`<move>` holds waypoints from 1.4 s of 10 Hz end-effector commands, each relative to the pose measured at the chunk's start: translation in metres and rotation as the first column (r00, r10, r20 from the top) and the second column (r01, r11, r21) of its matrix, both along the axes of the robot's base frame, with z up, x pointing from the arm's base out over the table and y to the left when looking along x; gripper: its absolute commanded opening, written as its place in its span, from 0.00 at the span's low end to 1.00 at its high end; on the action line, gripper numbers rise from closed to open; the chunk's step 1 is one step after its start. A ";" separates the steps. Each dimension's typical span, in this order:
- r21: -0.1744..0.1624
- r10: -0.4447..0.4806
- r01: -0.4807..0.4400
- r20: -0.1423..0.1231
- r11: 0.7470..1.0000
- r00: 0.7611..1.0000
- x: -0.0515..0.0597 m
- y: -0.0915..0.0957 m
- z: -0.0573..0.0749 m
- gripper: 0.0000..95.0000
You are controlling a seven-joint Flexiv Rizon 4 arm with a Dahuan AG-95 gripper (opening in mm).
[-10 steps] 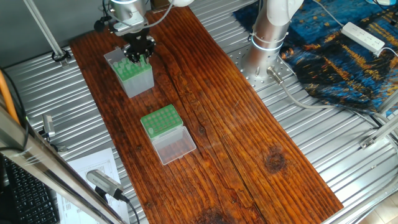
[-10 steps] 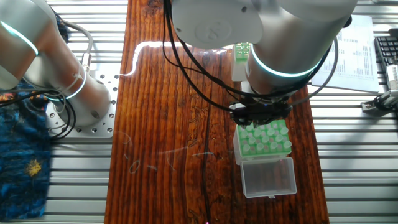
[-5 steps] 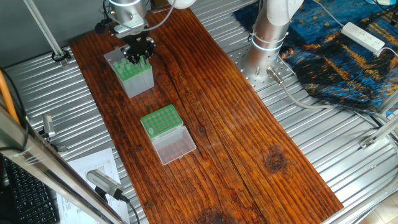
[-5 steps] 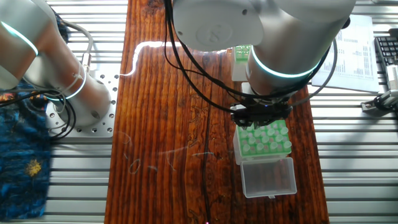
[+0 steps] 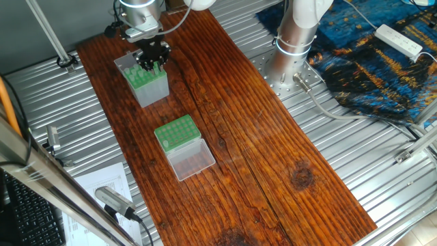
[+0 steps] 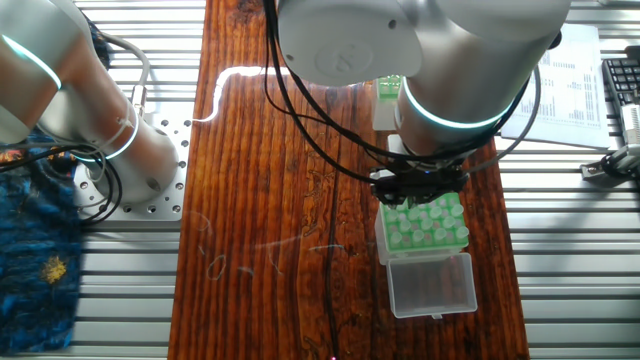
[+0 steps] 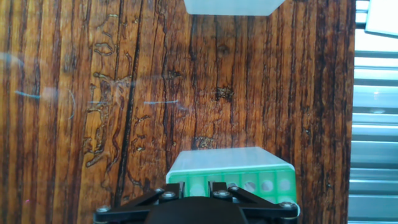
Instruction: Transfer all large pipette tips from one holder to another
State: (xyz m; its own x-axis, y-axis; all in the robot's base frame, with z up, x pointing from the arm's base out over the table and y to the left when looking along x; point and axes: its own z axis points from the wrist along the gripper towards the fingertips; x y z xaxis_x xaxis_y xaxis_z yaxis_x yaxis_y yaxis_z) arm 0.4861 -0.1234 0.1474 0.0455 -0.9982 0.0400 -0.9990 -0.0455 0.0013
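Observation:
The taller grey-sided holder point(image 5: 154, 92) stands at the far left of the wooden board, and its green top plate point(image 7: 249, 184) has a grid of holes. Large pipette tips point(image 6: 427, 226) stand in it as pale cones. My gripper point(image 5: 151, 61) point(image 6: 418, 190) hangs right over the holder's edge. In the hand view my gripper point(image 7: 195, 185) has its fingers a narrow gap apart with a pale tip top between them. The low green rack point(image 5: 176, 131) point(image 6: 389, 88) lies nearer the board's middle, and its clear lid point(image 5: 192, 161) point(image 7: 230, 6) is folded open.
The holder's own clear lid point(image 6: 432, 285) lies open beside it. The arm's base point(image 5: 295, 41) stands on the metal table right of the board. Also around are a blue cloth point(image 5: 382, 65), a power strip point(image 5: 399, 39), papers point(image 5: 102, 183) and a keyboard point(image 6: 622, 90).
My gripper has not moved over the holder. The holder, the rack and the lids have not moved.

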 end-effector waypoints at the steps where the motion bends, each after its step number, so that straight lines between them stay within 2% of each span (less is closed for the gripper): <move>1: 0.001 -0.002 0.002 0.000 1.000 1.000 0.000 0.000 0.000 0.20; 2: 0.002 -0.005 0.005 0.000 1.000 1.000 0.000 0.000 0.000 0.20; 3: 0.004 -0.012 0.012 0.000 1.000 1.000 0.000 0.000 0.000 0.00; 14: -0.011 -0.025 0.025 -0.006 1.000 1.000 0.000 0.000 0.002 0.00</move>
